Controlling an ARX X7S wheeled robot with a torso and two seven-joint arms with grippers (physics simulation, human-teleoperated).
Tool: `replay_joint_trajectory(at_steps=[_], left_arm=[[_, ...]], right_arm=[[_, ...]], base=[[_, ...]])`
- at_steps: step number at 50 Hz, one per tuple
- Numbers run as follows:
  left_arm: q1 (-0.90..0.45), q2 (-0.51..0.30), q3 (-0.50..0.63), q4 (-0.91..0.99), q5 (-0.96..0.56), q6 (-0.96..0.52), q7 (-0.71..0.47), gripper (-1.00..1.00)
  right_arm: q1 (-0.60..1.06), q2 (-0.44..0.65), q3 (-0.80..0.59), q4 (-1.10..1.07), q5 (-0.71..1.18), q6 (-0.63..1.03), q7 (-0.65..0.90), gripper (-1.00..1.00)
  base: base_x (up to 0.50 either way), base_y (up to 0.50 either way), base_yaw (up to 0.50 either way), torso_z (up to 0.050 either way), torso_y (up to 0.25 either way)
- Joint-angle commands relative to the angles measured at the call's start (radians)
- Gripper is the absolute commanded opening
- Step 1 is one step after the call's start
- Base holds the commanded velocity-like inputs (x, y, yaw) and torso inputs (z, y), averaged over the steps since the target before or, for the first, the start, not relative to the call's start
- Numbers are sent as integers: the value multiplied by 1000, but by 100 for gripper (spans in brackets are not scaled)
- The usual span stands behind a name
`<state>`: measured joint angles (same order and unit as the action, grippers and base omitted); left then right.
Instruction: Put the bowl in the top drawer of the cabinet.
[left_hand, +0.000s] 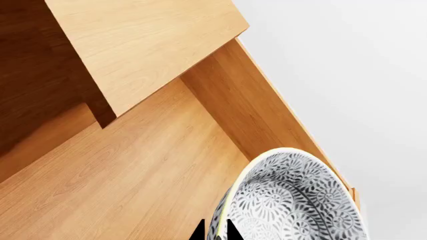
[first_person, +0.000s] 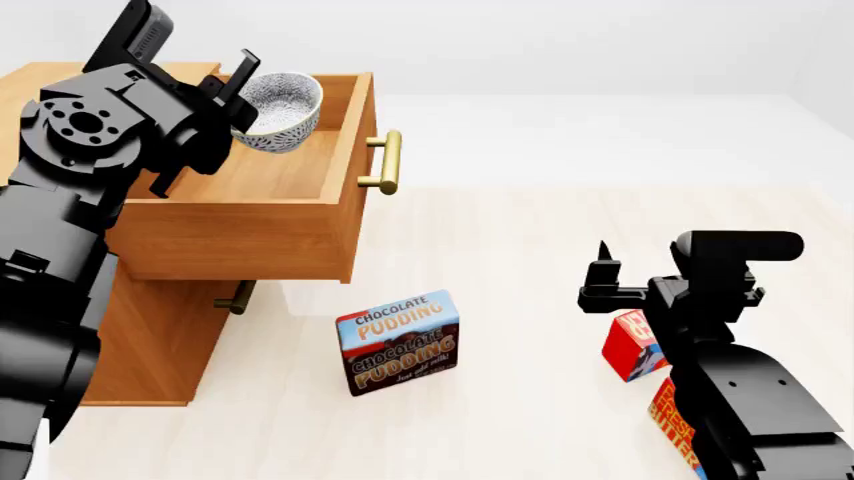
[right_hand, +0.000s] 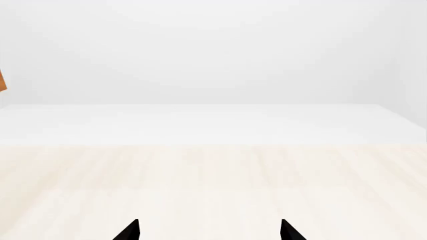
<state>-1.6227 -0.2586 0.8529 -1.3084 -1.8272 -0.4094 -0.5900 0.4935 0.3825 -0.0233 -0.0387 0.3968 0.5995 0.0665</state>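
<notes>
Over the open top drawer (first_person: 254, 200), left gripper (first_person: 238, 95) pinches bowl (first_person: 278, 110) rim near the 1 o'clock corner; early release could clip the wall; right gripper (first_person: 603, 280) open, idle.

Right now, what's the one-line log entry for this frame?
left gripper: shut on bowl, above open top drawer | right gripper: open, nothing held | bowl not yet released

both arms are matte black, built of blocky housings and round joint discs; the left arm (first_person: 80, 140) shows a circular hub with small holes, and the right arm (first_person: 734, 330) ends in thin pointed fingers (first_person: 607, 250).
</notes>
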Motion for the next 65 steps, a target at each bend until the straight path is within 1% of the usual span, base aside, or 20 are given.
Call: replay_joint_trajectory(at_steps=[1,20,31,47,53,63,64,65], left_arm=[[0,-2,30,1,-56,25,5,-100],[12,-4,177,1,-196,89,-19,-100],[10,3,294,1,-290,114,-23,-100],[6,6,499,1,-475,158,-15,-100],[4,6,551,1,-525,198,-48,-100],[2,11,633,1,-598,207,-42,-100],[0,12,641,1,-606,205,-38,100],[-1,12,649,1,-613,204,-36,100]], right_arm=[[-11,2,4,6,4,-10,0,100],[-23,5,10,20,7,-28,-1,100],[-23,5,8,35,6,-38,-3,100],[-29,13,-8,34,-8,-48,0,100],[-30,14,-5,37,-5,-50,1,100],[-29,13,-7,42,-4,-53,2,100],[-29,13,-6,41,-3,-53,3,100],[-29,13,-6,41,-3,-53,3,100]], base=[[0,0,0,0,0],[0,0,0,0,1],[0,0,0,0,0],[0,0,0,0,1],[0,0,0,0,0],[0,0,0,0,1],[0,0,0,0,0],[0,0,0,0,0]])
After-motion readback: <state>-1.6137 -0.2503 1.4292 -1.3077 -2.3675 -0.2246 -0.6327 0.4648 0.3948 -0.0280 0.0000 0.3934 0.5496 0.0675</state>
